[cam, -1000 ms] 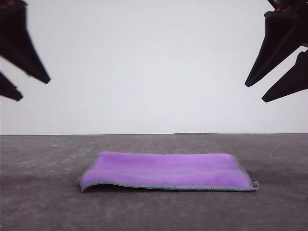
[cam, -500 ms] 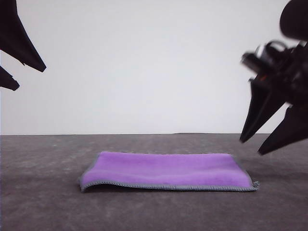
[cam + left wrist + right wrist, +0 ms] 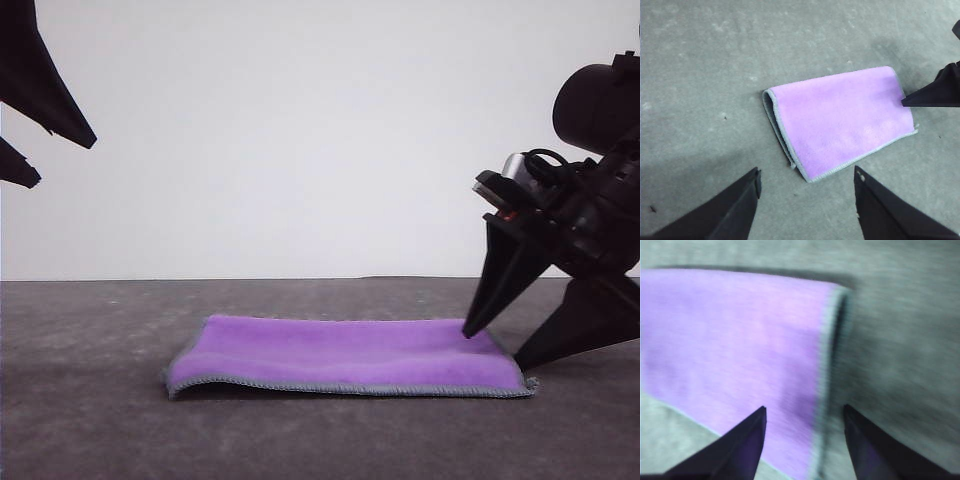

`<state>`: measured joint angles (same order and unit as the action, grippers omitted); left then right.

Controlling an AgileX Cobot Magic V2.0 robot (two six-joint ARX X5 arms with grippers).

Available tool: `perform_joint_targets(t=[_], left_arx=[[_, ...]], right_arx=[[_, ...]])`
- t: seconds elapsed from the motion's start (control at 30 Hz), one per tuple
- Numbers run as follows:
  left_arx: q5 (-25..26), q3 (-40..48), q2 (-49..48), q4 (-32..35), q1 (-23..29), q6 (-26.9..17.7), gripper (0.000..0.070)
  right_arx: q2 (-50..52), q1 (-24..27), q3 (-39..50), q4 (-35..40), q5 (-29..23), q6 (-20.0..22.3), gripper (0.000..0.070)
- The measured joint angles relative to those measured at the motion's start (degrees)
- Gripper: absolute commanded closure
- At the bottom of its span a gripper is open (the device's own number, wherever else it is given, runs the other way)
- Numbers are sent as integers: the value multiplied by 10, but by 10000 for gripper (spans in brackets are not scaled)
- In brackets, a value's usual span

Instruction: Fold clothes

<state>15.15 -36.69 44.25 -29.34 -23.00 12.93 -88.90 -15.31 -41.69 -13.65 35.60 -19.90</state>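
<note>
We are straddling the cloth's [image 3: 345,355] right end with our right gripper [image 3: 492,349], fingers apart — ready to pinch; left gripper [image 3: 807,182] is hanging open.

one cloth [image 3: 345,356], two end effectors [image 3: 492,350] [image 3: 30,158]

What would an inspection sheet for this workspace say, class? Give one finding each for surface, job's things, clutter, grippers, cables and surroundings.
Surface: grey table, faintly speckled.
Job's things: cloth lying folded, purple face up, grey stitched edge.
Clutter: nothing seen.
Grippers: left gripper open, raised off to the cloth's left; right gripper open, low, straddling the cloth's right edge.
Cables: a short loop on the right gripper's body.
Surroundings: plain white wall.
</note>
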Motion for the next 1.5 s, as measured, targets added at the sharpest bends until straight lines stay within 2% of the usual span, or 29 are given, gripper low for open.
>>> perform_joint_targets(t=[0.27, 0.33, 0.47, 0.5, 0.8, 0.97, 1.27, 1.5], left_arx=[[0, 0, 0, 0, 0, 0, 347], [0, 0, 0, 0, 0, 0, 347], [0, 0, 0, 0, 0, 0, 347], [0, 0, 0, 0, 0, 0, 347], [0, 0, 0, 0, 0, 0, 347], [0, 0, 0, 0, 0, 0, 347], [0, 0, 0, 0, 0, 0, 347], [-1, 0, 0, 0, 0, 0, 347]], right_arx=[[-43, 0, 0, 69, 71, -13, 393], [-46, 0, 0, 75, 72, -17, 460], [-50, 0, 0, 75, 62, -21, 679], [-51, 0, 0, 74, 61, -22, 693], [-52, -1, -3, 71, 61, -29, 700], [-29, -19, -26, 67, 62, -33, 700], [-25, -98, -84, 57, 58, -47, 700], [-62, -168, -147, 83, 37, -65, 700]])
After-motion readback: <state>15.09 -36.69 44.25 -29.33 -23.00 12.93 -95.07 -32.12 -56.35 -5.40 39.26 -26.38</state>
